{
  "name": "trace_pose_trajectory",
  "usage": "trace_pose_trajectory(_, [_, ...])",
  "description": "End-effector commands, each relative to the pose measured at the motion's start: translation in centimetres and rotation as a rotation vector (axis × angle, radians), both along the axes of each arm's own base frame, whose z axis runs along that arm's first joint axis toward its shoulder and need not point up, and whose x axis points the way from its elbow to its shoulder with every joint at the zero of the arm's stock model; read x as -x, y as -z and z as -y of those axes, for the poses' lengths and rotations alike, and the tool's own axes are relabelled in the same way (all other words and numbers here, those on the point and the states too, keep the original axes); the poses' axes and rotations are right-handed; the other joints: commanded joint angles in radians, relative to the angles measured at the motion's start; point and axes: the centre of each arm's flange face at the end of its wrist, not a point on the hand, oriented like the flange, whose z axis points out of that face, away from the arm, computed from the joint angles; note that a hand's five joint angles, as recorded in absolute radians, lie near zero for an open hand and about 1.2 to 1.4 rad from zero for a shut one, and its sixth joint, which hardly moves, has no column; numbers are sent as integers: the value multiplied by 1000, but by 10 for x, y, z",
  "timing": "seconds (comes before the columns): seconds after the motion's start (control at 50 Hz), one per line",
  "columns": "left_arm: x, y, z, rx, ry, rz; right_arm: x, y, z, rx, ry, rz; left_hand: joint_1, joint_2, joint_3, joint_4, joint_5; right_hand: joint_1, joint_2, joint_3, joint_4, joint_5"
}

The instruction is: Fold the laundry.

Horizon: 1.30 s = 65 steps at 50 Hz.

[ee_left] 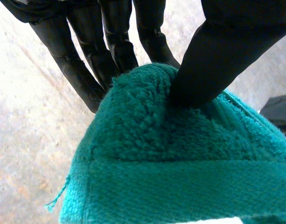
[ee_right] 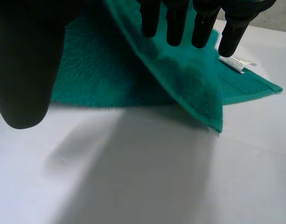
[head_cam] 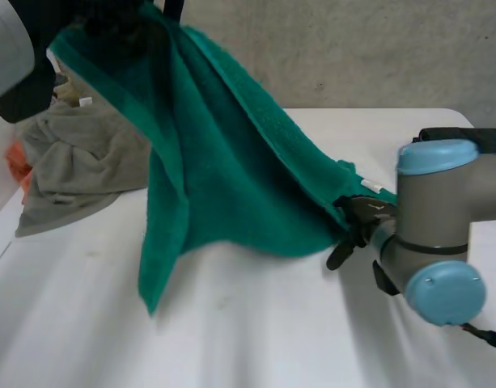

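Note:
A green towel [head_cam: 223, 178] hangs in the air from its top corner and slopes down to the table [head_cam: 256, 339] at the right. My left hand [head_cam: 110, 20] holds that top corner high at the back left. In the left wrist view its thumb [ee_left: 226, 51] pinches the towel [ee_left: 180, 177] against the fingers [ee_left: 82, 70]. My right hand [head_cam: 353, 230] is at the towel's low right corner, near a white label [head_cam: 373, 187]. It is open: the straight fingers [ee_right: 175, 23] hover over the towel's edge [ee_right: 198, 98], with the thumb [ee_right: 21, 60] held apart. The label [ee_right: 236, 63] lies by the fingertips.
A heap of grey-beige laundry [head_cam: 78, 162] lies at the back left of the table, with something orange [head_cam: 19, 166] beside it. A bare wall [head_cam: 377, 48] runs behind the table's far edge.

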Motion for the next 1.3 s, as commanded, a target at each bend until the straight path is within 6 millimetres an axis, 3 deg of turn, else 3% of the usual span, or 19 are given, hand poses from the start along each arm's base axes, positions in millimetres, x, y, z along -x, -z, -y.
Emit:
trace_pose_trajectory(0.02, [1,-9,-15,13,15,-13,-15,12,5,57,78,34,266,202,207,199,250,576,590,590,582,577])
trace_pose_trajectory(0.06, [-2,-10,-16,12,3,-19,-15,14,11,93,118,33,266,202,207,199,250,1168,1182,1182,1174,1169])
trace_pose_trajectory(0.16, [-13,-6,-8,4,-56,-9,8,-2,28,178,228,-8,266,202,207,199,250,1172,1186,1186,1178,1173])
trace_pose_trajectory(0.24, [-30,4,17,-22,-141,4,43,-41,48,269,235,-68,266,202,207,199,250,1172,1186,1186,1178,1173])
trace_pose_trajectory(0.34, [-47,29,47,-93,-187,55,67,-87,53,382,-19,-185,266,202,207,199,250,1172,1186,1186,1178,1173])
trace_pose_trajectory(0.44, [-57,75,68,-231,-166,145,84,-111,22,288,-327,-392,266,202,207,199,250,1172,1186,1186,1178,1173])
trace_pose_trajectory(0.54, [-55,151,104,-402,-116,304,97,-110,6,95,-478,-526,266,202,207,199,250,1172,1186,1186,1178,1173])
trace_pose_trajectory(0.6, [-53,191,127,-480,-106,382,93,-96,14,53,-517,-555,266,202,207,199,250,1172,1186,1186,1178,1173])
trace_pose_trajectory(0.68, [-44,226,155,-499,-90,444,83,-72,30,21,-535,-565,266,202,207,199,250,1172,1186,1186,1178,1173])
trace_pose_trajectory(0.76, [-32,237,191,-421,-102,439,69,-56,58,95,-505,-568,266,202,207,199,250,1172,1186,1186,1178,1173])
trace_pose_trajectory(0.82, [-24,221,213,-311,-128,396,59,-60,82,207,-437,-550,266,202,207,199,250,1172,1186,1186,1178,1173])
trace_pose_trajectory(0.88, [-15,173,238,-109,-170,278,48,-91,115,445,-301,-499,266,202,207,199,250,1172,1186,1186,1178,1173])
trace_pose_trajectory(0.9, [-13,159,242,-52,-178,238,46,-105,123,516,-256,-478,266,202,207,199,250,1172,1186,1186,1178,1173])
trace_pose_trajectory(0.92, [-8,124,247,75,-192,145,45,-133,136,650,-154,-433,266,202,207,199,250,1172,1186,1186,1178,1173])
trace_pose_trajectory(0.98, [-8,56,247,318,-215,-46,48,-179,148,857,2,-343,266,202,207,199,250,1172,1186,1186,1178,1173])
trace_pose_trajectory(1.06, [-16,-3,234,525,-228,-245,56,-262,144,1220,156,-181,266,202,207,199,250,1172,1186,1186,1178,1173])
trace_pose_trajectory(1.1, [-23,-22,227,589,-231,-319,56,-277,139,1287,145,-173,266,202,207,199,250,1172,1186,1186,1178,1173])
trace_pose_trajectory(1.2, [-34,-20,225,568,-233,-319,52,-274,135,1258,73,-184,266,202,207,199,250,1172,1186,1186,1178,1173])
trace_pose_trajectory(1.3, [-40,17,228,436,-232,-245,60,-240,138,1108,29,-225,266,202,207,199,250,1172,1186,1186,1178,1173])
